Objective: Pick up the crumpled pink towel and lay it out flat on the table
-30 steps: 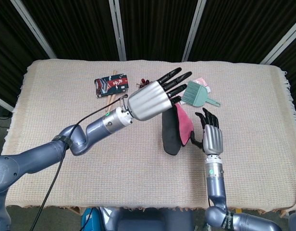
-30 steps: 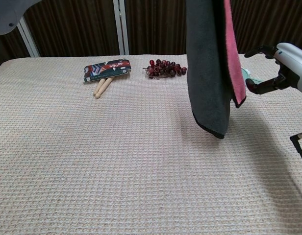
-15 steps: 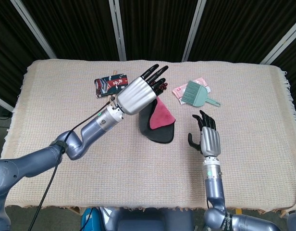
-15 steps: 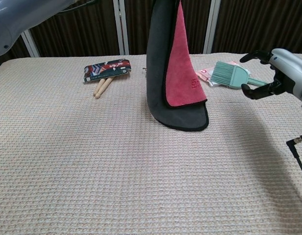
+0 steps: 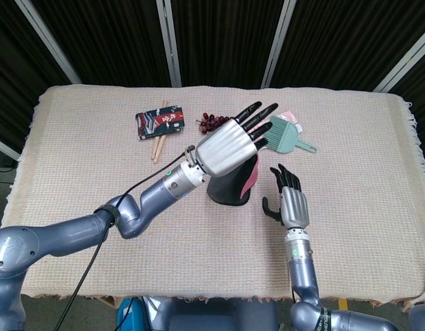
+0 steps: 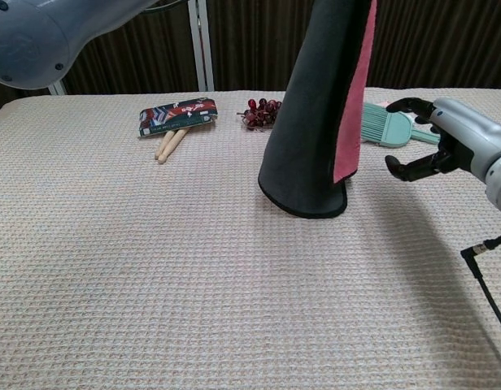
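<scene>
Head view: left robot hand [image 5: 230, 145] holds the pink towel [image 5: 232, 185] from above, its lower hem touching the tabletop [image 5: 74, 172]. Right robot hand [image 5: 287, 203] just beside, fingers apart, empty.

Chest view: towel [image 6: 311, 122] hangs long axis vertical, soft dark-backed cloth; right robot hand [image 6: 433, 138] near its free pink edge.

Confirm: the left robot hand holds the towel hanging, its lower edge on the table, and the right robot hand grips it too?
Not quite: the right robot hand is empty, apart from the towel, as the chest view shows. The left robot hand alone holds it.
</scene>
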